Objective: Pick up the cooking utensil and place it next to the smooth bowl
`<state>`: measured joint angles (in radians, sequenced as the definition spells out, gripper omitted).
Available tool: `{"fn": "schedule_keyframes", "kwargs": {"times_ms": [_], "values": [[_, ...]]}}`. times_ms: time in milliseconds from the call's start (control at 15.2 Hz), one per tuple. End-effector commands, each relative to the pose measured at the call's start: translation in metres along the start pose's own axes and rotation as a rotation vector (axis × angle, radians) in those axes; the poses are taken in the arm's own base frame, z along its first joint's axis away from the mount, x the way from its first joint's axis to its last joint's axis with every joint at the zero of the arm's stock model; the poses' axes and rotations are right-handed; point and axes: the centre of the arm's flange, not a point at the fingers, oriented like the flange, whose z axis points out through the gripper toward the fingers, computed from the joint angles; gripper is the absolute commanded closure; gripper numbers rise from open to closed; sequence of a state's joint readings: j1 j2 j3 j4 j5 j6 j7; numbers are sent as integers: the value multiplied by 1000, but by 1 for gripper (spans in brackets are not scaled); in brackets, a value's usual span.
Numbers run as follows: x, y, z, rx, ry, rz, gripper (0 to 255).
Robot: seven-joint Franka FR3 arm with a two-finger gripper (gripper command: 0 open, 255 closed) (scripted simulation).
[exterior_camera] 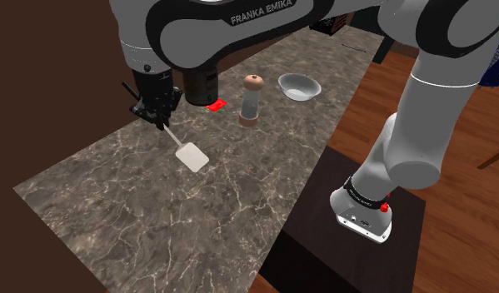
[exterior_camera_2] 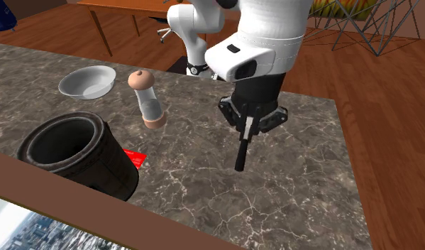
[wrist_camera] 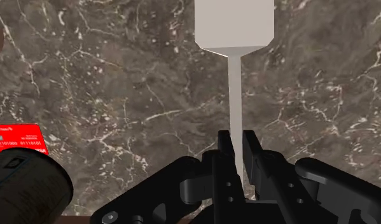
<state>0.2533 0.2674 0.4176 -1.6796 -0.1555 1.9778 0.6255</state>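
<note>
Pinches the thin handle of the spatula [exterior_camera: 192, 156] between fingers of the black gripper [wrist_camera: 236, 143], down near the veined counter [exterior_camera: 239, 200], well apart from the bowl [exterior_camera: 299, 85] just right of the shoulder view's centre; risks pivoting, slipping, or clipping the grinder [exterior_camera: 251, 100] between.

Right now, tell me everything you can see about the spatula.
The spatula is off-white but for a black grip at the handle's end, with a flat, roughly square blade that tapers into a thin straight handle. The gripper has its black fingers shut on the handle's middle. The blade points away from it, slanting down over the dark veined counter. I cannot tell whether the blade's tip touches the counter. Nothing else touches it.
</note>
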Motion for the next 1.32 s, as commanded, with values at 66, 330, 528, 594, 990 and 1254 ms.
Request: {"fn": "schedule_keyframes", "kwargs": {"times_ms": [66, 330, 528, 594, 990, 1254], "values": [[0, 0, -12, 0, 0, 0, 255], [-17, 50, -14, 0, 0, 0, 255], [-29, 88, -15, 0, 0, 0, 255], [-34, 100, -15, 0, 0, 0, 255], [-59, 175, -17, 0, 0, 0, 255], [-76, 225, -18, 0, 0, 0, 255]]}}
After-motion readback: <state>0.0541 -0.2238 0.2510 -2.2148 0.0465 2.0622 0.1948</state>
